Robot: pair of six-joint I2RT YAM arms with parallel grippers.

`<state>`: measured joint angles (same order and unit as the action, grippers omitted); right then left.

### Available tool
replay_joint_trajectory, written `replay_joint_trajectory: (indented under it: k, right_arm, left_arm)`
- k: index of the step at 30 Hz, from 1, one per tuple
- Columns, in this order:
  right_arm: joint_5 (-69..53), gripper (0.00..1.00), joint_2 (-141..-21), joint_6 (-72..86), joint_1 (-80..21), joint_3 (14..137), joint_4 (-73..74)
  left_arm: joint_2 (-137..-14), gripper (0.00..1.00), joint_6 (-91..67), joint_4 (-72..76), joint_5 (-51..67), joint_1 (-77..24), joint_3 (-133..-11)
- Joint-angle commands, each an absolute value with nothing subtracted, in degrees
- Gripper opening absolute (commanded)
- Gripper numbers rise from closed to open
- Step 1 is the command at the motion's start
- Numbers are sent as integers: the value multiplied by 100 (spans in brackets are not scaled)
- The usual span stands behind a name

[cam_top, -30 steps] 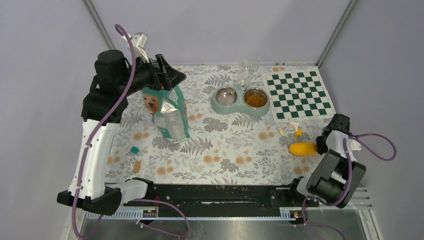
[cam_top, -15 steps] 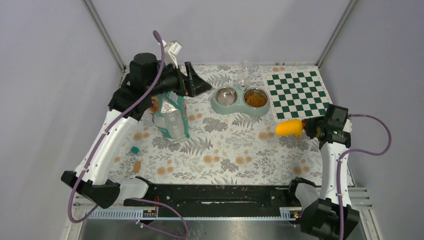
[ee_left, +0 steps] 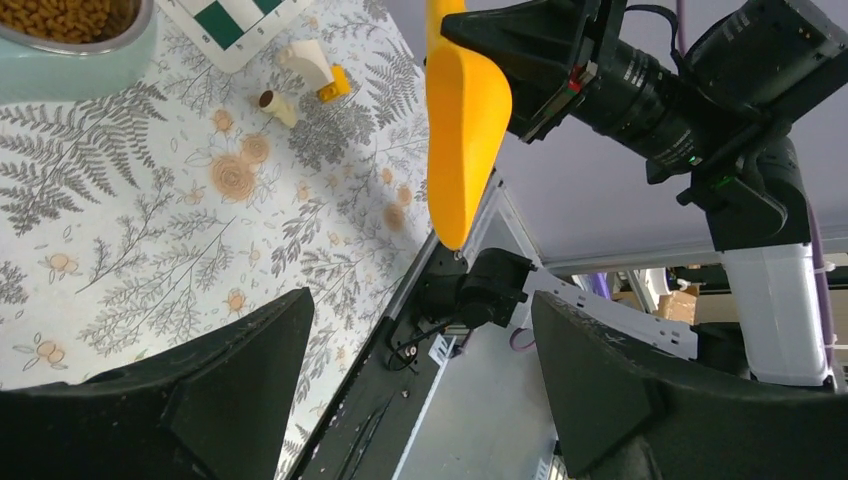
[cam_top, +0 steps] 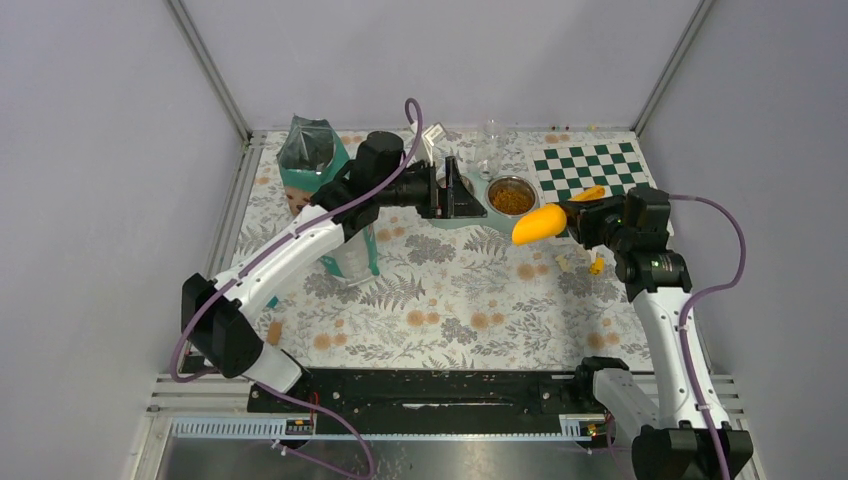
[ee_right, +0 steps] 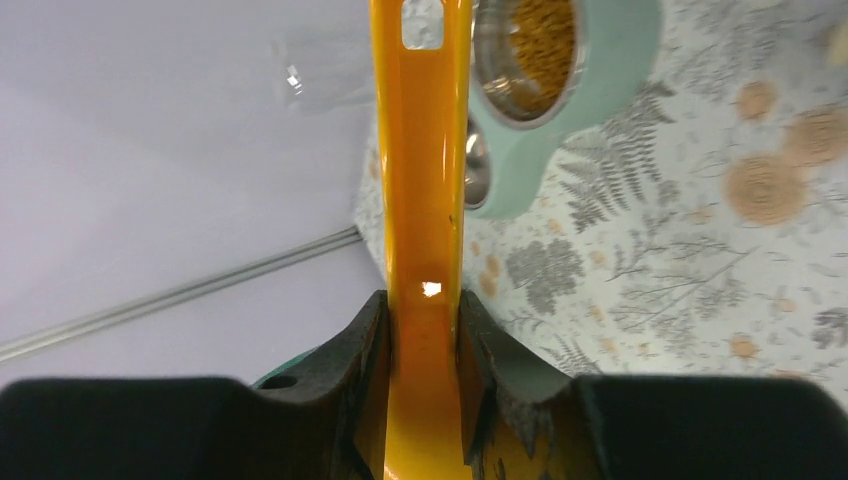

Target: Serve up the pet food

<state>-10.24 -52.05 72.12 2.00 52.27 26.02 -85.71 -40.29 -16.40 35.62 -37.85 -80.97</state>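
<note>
Pet food (cam_top: 511, 200) in bowl (ee_right: 620, 60), right cup.
Right tool (ee_right: 422, 330) clamped on orange scoop (cam_top: 537, 224) (held aloft); left tool (ee_left: 420, 340) apart, empty.

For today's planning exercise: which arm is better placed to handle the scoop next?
Right. The right gripper is shut on the scoop near the pet food; the left gripper is open, holding nothing.

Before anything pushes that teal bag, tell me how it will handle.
The teal bag stands tall on a small base, so a push near its top would probably tip it rather than slide it. Its sides look creased and crumpled, so it likely gives under a squeeze rather than staying stiff.
</note>
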Motion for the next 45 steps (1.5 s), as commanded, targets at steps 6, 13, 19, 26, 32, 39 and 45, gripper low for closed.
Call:
replay_joint_trajectory:
  k: [6, 13, 19, 26, 32, 39, 45]
  right_arm:
    - [-1247, 6, -5341, 7988, -589, 5465, 1537]
    - [-1397, 7, -5571, 7979, -787, 5634, 1350]
    - [-1579, 8, -5737, 7963, -831, 5693, 1173]
    - [-1662, 11, -5865, 7854, -846, 5695, 977]
    - [-1817, 16, -5976, 7804, -844, 5809, 826]
    - [-2182, 84, -5923, 6731, -806, 6050, 967]
    - [-2633, 99, -5830, 6062, -711, 6200, 928]
  left_arm:
    - [-8875, 80, -4676, -221, 4123, -3920, -8450]
    - [-9266, 73, -5305, 575, 4431, -4036, -8421]
    - [-9533, 49, -5362, 571, 4532, -4133, -8733]
    - [-9754, 29, -5515, 739, 4922, -4178, -8906]
    - [-9815, 0, -5400, 584, 5017, -4181, -9079]
    - [-9696, 0, -3796, -732, 4778, -4172, -9595]
    - [-9552, 0, -1362, -2960, 4015, -4166, -10501]
